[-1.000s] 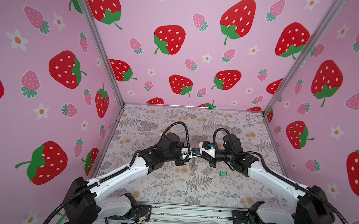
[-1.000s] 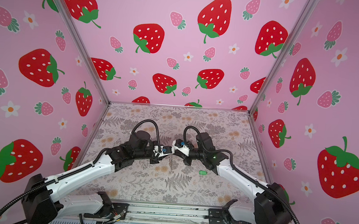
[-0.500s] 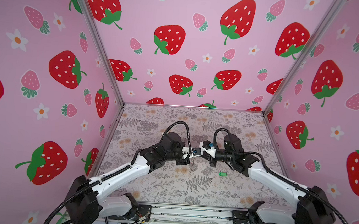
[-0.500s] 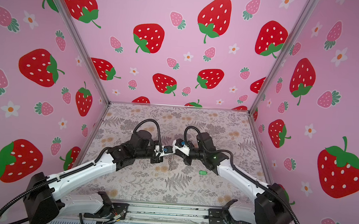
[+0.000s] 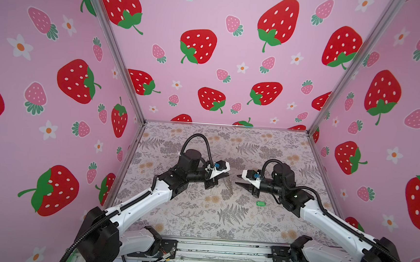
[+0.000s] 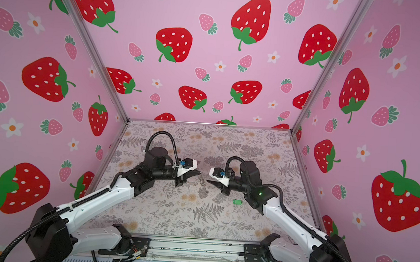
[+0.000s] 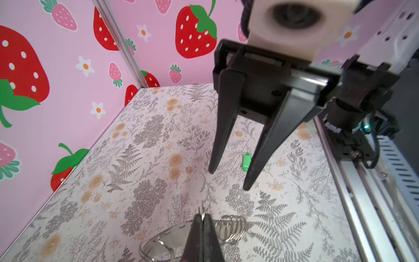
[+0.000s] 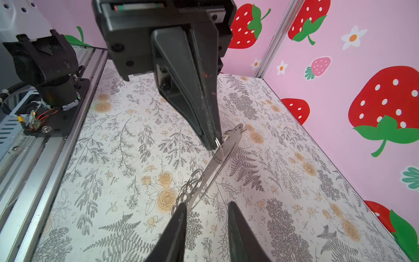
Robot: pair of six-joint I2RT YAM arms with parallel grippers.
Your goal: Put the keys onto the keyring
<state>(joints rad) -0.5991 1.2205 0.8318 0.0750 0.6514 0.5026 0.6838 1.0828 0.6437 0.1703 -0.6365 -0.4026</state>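
Nearest, the green tag (image 5: pixel 260 203) lies flat on the floral desk (image 5: pixel 197 219), just beside the right arm's wrist and apart from both grippers. Beyond it, the right gripper (image 5: pixel 236 179) points toward the middle with its fingers (image 8: pixel 242 229) spread and nothing between them; the low end of the keyring (image 8: pixel 216 169), with its bunched rings, is close by one fingertip. The left gripper (image 5: pixel 227 174) faces it, fingers (image 8: pixel 204 108) pressed together on one small ring of the keyring, whose strap slants down from their tips between the two grippers.
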